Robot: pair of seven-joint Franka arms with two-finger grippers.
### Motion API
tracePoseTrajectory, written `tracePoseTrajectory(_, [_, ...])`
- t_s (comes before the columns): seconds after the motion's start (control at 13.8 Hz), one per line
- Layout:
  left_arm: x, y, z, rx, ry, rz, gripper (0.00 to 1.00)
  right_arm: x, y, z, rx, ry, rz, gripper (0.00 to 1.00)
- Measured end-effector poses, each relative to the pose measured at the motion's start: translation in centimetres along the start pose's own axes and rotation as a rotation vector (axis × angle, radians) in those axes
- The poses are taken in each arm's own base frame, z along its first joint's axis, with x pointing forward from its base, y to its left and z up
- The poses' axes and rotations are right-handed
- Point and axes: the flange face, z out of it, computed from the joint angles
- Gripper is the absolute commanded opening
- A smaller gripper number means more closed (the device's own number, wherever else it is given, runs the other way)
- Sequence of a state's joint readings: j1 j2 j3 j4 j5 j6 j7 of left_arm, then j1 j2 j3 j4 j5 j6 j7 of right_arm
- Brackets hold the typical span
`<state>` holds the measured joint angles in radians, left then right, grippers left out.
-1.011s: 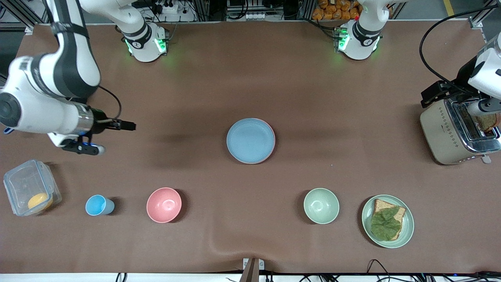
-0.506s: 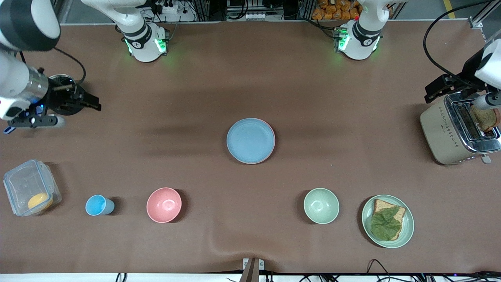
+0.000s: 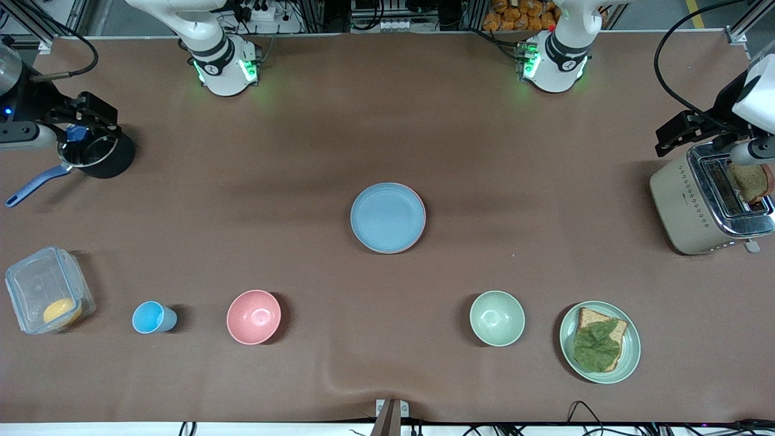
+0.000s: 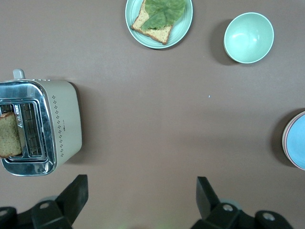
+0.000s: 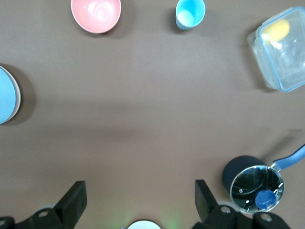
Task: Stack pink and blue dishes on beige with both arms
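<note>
Centrally on table (image 3: 387,109): blue plate (image 3: 387,217) topping stack, pink plate (image 3: 422,227) showing only as thin rim beneath; beige plate hidden, cannot tell. Left gripper (image 4: 140,198) up over toaster (image 3: 705,206) at left arm's end, jaws spread wide, nothing held. Right gripper (image 5: 138,200) up beside lidded pot (image 3: 91,151) at right arm's end, jaws likewise spread, empty. No readable writing or brand anywhere.
</note>
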<state>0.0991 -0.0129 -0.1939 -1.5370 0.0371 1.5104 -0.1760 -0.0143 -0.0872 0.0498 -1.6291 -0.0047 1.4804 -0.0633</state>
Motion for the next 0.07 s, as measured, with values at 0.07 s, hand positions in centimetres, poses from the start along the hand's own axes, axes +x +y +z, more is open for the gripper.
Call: tracePoseTrajectory(0.07, [-0.01,0.04,-0.03,0.000,0.001,0.001,1.00,0.24,0.20,-0.09,-0.001,0.017,0.000,1.00])
